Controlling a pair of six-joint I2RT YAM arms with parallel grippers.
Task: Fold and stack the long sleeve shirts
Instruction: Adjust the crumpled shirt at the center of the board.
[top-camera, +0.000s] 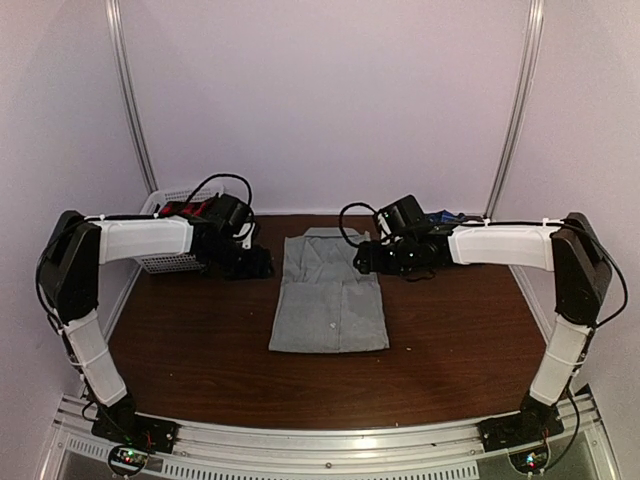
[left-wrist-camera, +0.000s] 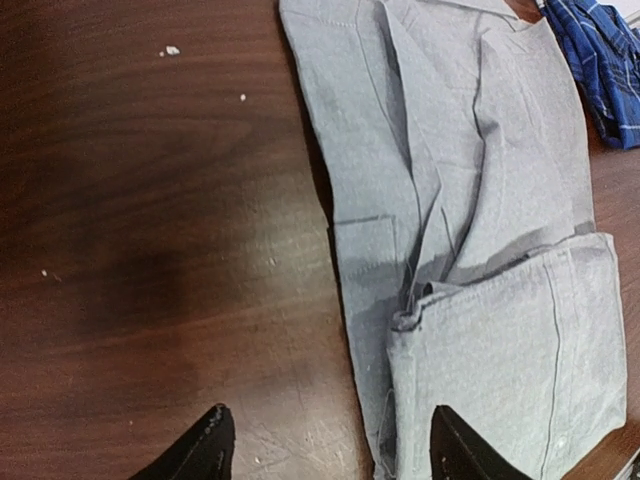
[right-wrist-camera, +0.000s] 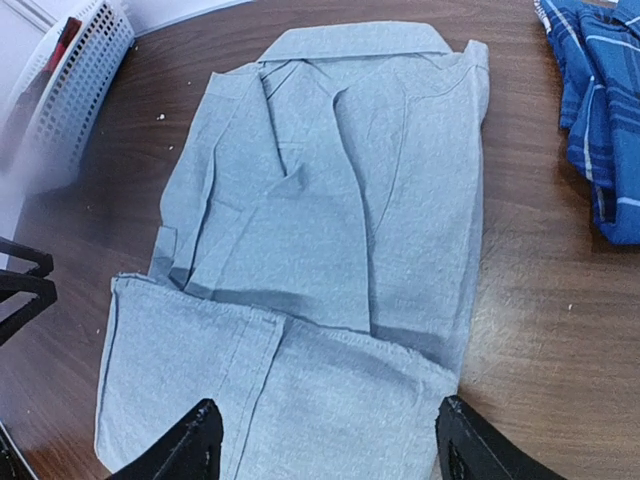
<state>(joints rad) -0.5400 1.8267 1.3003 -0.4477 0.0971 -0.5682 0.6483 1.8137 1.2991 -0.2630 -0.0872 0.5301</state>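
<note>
Inside white basket (right-wrist-camera: 75, 105), red-black item (right-wrist-camera: 67, 36)

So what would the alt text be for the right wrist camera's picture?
A light grey collared shirt lies partly folded on a wooden table, collar at the far end. The right gripper hovers open above its near end; a blue plaid shirt sits at the right edge, a white basket top left.

The top external view looks down from high behind the desk's (top-camera: 200, 350) 6 o'clock edge and takes in the whole surface. Both wrist views sit close above the grey shirt (right-wrist-camera: 330, 220). All three views share it. The plaid shirt (right-wrist-camera: 600, 120) lies toward 2 o'clock in both wrist views.
</note>
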